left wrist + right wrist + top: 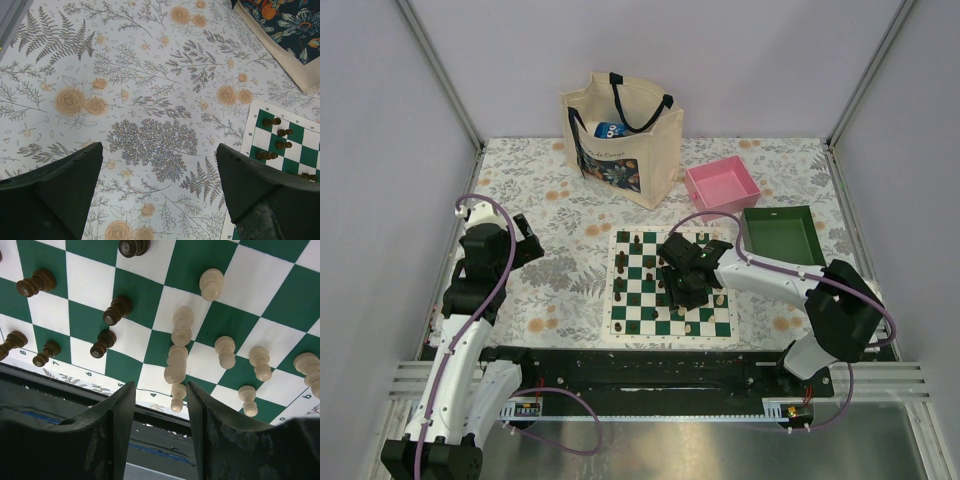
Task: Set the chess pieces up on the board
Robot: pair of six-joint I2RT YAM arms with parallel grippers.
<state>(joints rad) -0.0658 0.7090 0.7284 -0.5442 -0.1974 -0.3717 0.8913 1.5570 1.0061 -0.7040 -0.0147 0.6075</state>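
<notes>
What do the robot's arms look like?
Both arms are white tubes with chunky black joints. The left arm and right arm each carry a looping purple cable. Their fingers are dark, wedge-shaped blocks.

Light: bright, even, diffuse from overhead; I logged no hot spots. Shadows: short and soft beneath the pieces (pixel 182 326) on the board (pixel 240 285), and beside the bag (pixel 620 135). Top view: sharp, with a faint sheen on the metal sill (pixel 650 440). Wrist views: left gripper (pixel 159 146) and right gripper (pixel 161 387) were dark and slightly soft up close; pieces leaned outward at the edges, wide-lens distortion.
</notes>
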